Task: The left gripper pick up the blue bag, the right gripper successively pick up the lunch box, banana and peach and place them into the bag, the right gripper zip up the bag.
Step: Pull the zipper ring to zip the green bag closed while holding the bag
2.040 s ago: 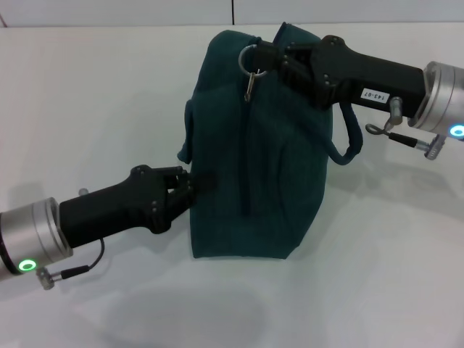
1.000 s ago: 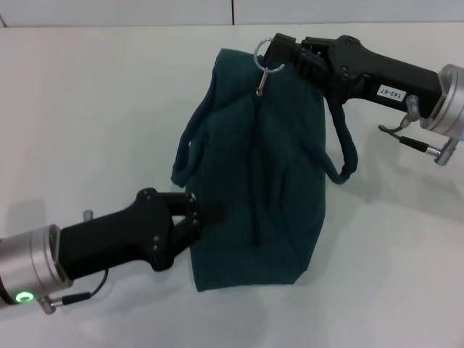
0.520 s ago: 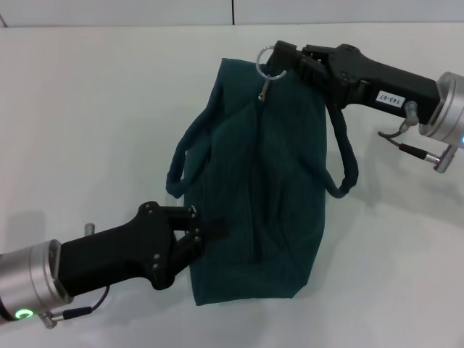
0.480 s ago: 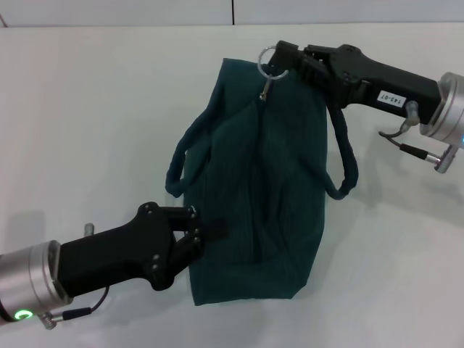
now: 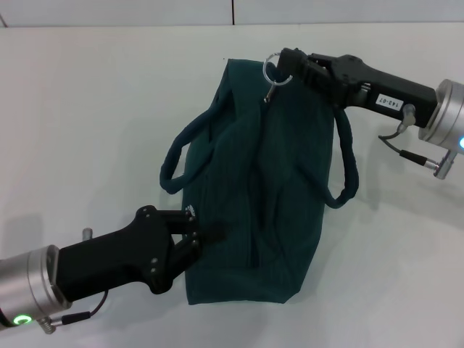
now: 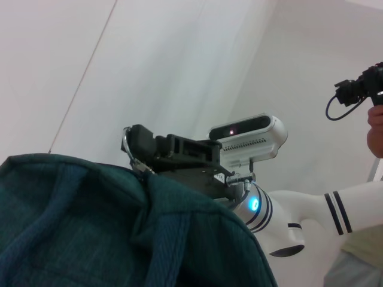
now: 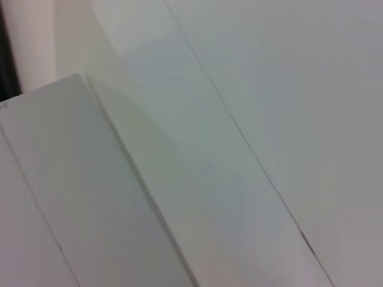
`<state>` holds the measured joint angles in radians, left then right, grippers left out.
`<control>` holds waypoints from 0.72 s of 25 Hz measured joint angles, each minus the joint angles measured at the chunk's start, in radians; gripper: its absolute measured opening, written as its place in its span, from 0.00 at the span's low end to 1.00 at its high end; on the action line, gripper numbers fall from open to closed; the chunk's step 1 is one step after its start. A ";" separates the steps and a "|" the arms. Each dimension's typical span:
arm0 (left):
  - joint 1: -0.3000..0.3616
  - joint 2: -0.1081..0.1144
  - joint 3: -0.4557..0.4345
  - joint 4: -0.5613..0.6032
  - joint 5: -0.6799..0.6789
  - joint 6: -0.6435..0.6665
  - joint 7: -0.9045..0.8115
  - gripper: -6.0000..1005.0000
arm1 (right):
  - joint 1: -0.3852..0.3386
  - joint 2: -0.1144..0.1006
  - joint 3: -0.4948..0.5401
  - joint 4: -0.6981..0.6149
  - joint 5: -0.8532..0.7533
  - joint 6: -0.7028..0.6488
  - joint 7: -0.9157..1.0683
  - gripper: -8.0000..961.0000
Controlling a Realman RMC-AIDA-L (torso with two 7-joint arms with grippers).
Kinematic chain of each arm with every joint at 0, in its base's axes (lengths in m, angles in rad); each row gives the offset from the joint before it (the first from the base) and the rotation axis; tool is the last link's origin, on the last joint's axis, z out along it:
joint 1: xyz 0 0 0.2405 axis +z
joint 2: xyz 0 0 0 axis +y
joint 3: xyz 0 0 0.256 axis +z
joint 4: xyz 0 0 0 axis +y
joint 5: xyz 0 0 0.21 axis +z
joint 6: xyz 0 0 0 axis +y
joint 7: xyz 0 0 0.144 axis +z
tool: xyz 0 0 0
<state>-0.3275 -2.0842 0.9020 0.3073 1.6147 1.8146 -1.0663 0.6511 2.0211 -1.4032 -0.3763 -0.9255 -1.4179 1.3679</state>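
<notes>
The blue bag (image 5: 261, 188) lies stretched between both grippers on the white table, its zip line closed along the top. My left gripper (image 5: 197, 235) is shut on the bag's near end. My right gripper (image 5: 284, 65) is shut on the ring zip pull (image 5: 271, 72) at the bag's far end. One handle (image 5: 176, 163) loops out to the left, the other (image 5: 346, 170) to the right. In the left wrist view the bag (image 6: 90, 227) fills the foreground, with the right gripper (image 6: 136, 146) at its far end. The lunch box, banana and peach are out of view.
The white table (image 5: 87, 109) surrounds the bag. The left wrist view shows the right arm's wrist camera (image 6: 246, 133) and a person's hand (image 6: 376, 122) at the edge. The right wrist view shows only pale wall surfaces.
The bag has kept much the same pose and shifted nearer. My left gripper has drawn back toward the near left, holding the bag's end. My right gripper moved slightly right with the ring.
</notes>
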 joint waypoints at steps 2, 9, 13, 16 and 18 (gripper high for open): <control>0.000 0.000 -0.003 -0.001 -0.001 0.000 0.002 0.20 | -0.001 0.001 0.000 0.002 0.001 0.000 0.001 0.08; 0.001 -0.001 -0.008 -0.025 -0.056 -0.007 -0.005 0.21 | 0.002 0.002 -0.008 0.002 0.002 -0.028 0.001 0.08; -0.002 0.000 -0.009 -0.027 -0.083 -0.008 -0.030 0.22 | 0.003 0.002 -0.010 0.001 -0.002 -0.044 0.001 0.09; -0.007 0.001 -0.009 -0.027 -0.099 -0.005 -0.060 0.27 | 0.002 0.002 -0.012 0.000 -0.005 -0.052 0.000 0.09; -0.009 0.001 -0.009 -0.027 -0.109 0.000 -0.077 0.31 | 0.003 0.002 -0.015 0.000 -0.006 -0.057 0.000 0.09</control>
<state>-0.3367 -2.0832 0.8927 0.2806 1.5053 1.8148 -1.1436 0.6537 2.0232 -1.4187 -0.3765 -0.9318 -1.4747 1.3683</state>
